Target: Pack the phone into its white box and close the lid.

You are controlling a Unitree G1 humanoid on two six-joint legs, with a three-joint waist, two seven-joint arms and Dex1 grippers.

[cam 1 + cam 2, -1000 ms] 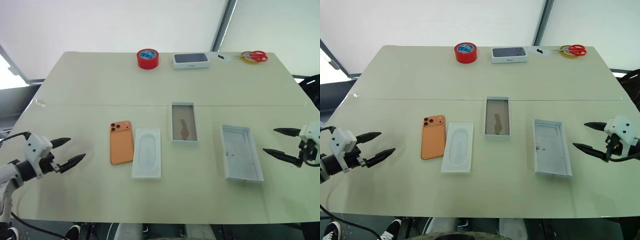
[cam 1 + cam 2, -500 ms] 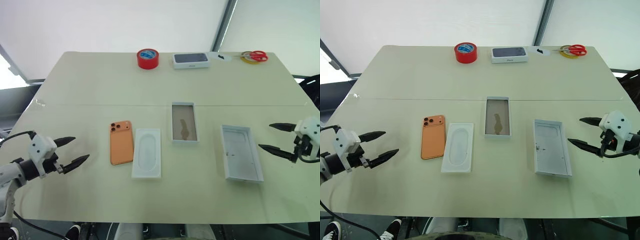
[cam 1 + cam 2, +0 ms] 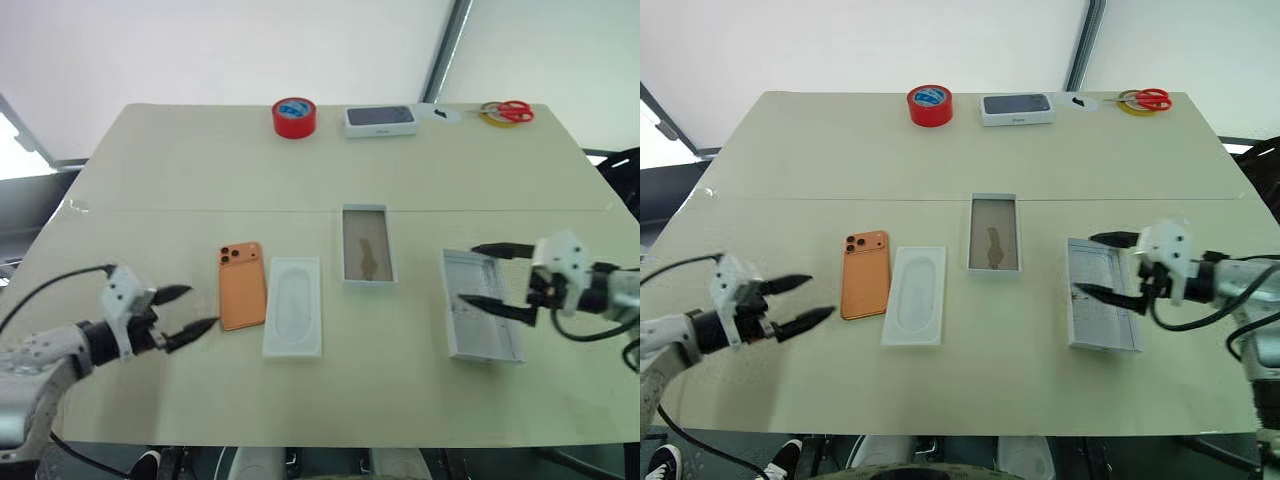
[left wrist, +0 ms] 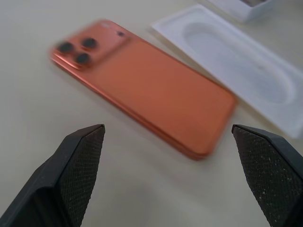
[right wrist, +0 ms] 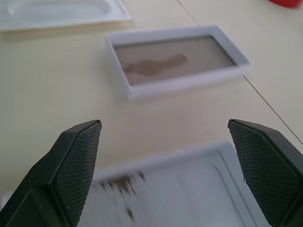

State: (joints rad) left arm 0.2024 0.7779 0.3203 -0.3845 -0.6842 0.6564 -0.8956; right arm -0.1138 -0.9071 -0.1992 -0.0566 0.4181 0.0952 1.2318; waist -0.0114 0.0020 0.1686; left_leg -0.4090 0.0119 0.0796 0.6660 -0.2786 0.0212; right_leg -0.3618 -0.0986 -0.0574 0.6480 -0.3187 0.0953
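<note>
The orange phone [image 3: 243,285] lies flat, lenses up, left of centre on the table. A white insert [image 3: 294,306] with an oval recess lies right beside it. The white box [image 3: 368,245], with a brownish floor, sits at the centre. The lid [image 3: 483,320] lies inside-up to the right. My left gripper [image 3: 200,307] is open just left of the phone's near end, and the left wrist view has the phone [image 4: 147,85] between its fingers' line. My right gripper [image 3: 467,272] hangs open over the lid's far left part, facing the white box [image 5: 175,59].
Along the far edge stand a red tape roll [image 3: 294,117], a white box with a dark top [image 3: 381,120] and red scissors [image 3: 510,110] on a yellow ring. A seam crosses the table [image 3: 180,180] just beyond the white box.
Both arms have swung inward. The left gripper moved right, up to the phone. The right gripper moved left, from beside the lid to over it. Both stayed open.
</note>
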